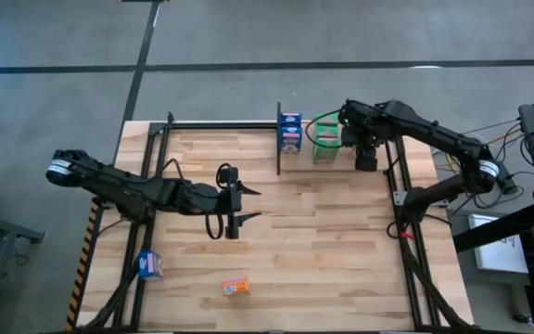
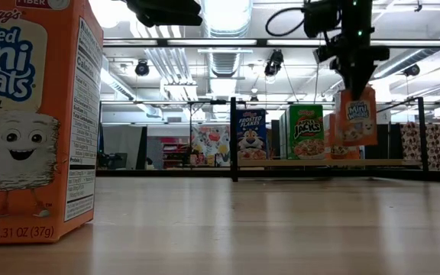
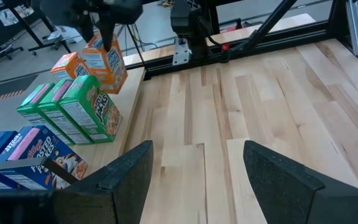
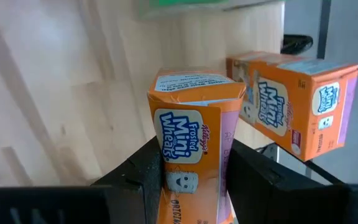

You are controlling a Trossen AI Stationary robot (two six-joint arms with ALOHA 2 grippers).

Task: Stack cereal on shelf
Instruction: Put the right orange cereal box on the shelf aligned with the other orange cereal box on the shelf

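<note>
Looking straight down from the high view, the right hand [image 1: 366,156] hangs over the far right end of the shelf [image 1: 221,124], just beside the green cereal boxes [image 1: 325,141], with the blue cereal boxes [image 1: 290,133] standing next to the black upright divider [image 1: 278,139]; the left hand [image 1: 248,204] waits over the middle of the worktop [image 1: 323,241], its fingers spread apart and holding nothing, while a loose blue box [image 1: 149,266] and a loose orange box [image 1: 235,287] lie near the front edge. Level with the worktop in the low view, the right hand [image 2: 355,82] comes down from above, clamped on the top of an orange Mini-Wheats box [image 2: 357,116] that hangs above the shelf board [image 2: 327,162], close to the green box [image 2: 305,131] and partly in front of another orange box [image 2: 342,150] already on the board; a large orange box [image 2: 33,114] stands close to the camera. From the left wrist view, the left hand's fingers [image 3: 129,171] stand wide apart over bare wood, and the green boxes [image 3: 73,112], blue boxes [image 3: 23,152] and orange boxes [image 3: 86,62] show farther off. From the right wrist view, the right hand's two fingers [image 4: 145,171] press both sides of the orange box [image 4: 191,143], with a second orange box [image 4: 297,102] just beyond it.
</note>
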